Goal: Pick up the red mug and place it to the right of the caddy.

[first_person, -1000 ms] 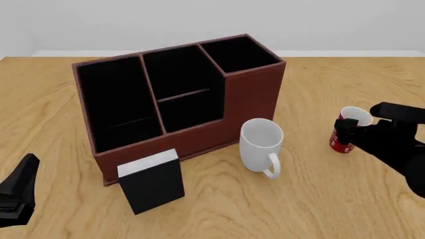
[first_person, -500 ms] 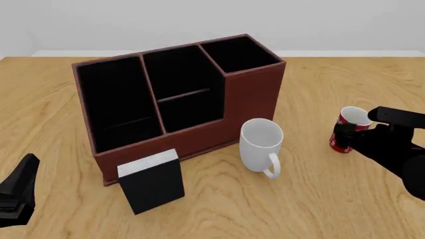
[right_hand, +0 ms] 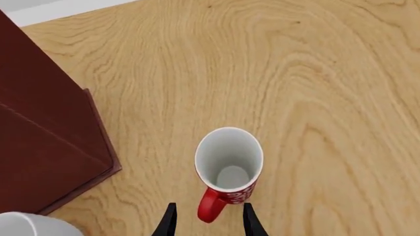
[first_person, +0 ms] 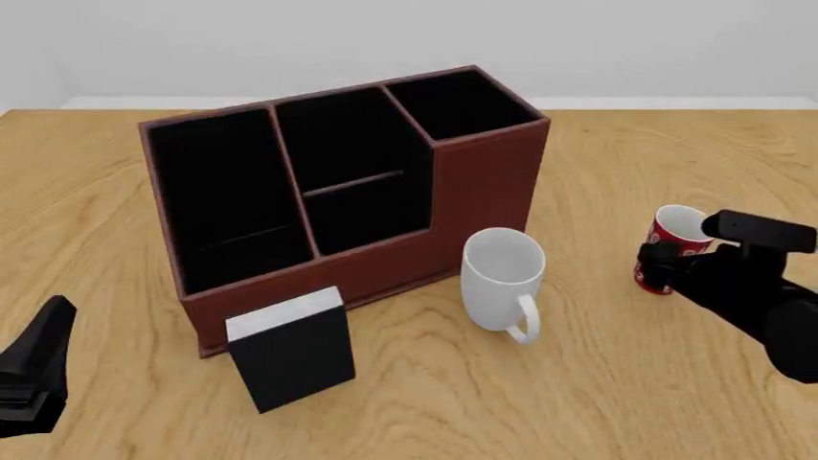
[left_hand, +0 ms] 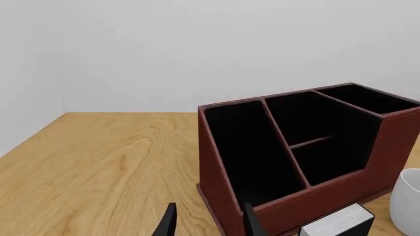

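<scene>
The red mug [first_person: 665,237] stands upright on the table, well to the right of the caddy [first_person: 383,273]. In the right wrist view the red mug [right_hand: 229,162] shows its white inside and its red handle, with the caddy's [right_hand: 46,123] corner off to one side. My right gripper [first_person: 654,265] is open at the mug's near side. Seen from the wrist, this gripper [right_hand: 209,222] has its fingertips on either side of the handle, apart from it. My left gripper [first_person: 38,359] rests low at the table's near left, open and holding nothing. The left gripper [left_hand: 209,223] faces the caddy [left_hand: 328,196].
A larger white mug [first_person: 501,278] stands in front of the caddy's right end, between it and the red mug. A small black box with a white top [first_person: 294,359] stands before the caddy's left half. Bare wood surrounds the red mug.
My right arm has moved slightly to the near left and lowered, uncovering more of the red mug. The mug has stayed in place. The left arm has not moved.
</scene>
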Robot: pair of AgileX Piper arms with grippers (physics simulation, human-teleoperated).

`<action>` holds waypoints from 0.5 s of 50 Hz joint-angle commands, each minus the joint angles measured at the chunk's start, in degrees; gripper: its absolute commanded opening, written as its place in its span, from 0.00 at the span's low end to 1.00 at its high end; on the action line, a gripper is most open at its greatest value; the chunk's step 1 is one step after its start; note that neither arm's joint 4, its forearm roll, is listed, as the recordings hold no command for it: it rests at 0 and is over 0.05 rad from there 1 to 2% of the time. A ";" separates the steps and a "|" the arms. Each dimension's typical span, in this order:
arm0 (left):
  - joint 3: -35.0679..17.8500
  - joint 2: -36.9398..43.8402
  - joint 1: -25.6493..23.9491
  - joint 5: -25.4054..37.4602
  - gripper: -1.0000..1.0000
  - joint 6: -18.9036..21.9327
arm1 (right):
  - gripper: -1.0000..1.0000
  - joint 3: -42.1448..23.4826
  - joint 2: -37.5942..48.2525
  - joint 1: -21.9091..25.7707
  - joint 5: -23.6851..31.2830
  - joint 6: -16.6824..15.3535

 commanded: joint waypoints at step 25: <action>0.00 0.00 0.00 0.00 1.00 0.00 | 1.00 -1.49 4.48 0.73 -1.10 2.18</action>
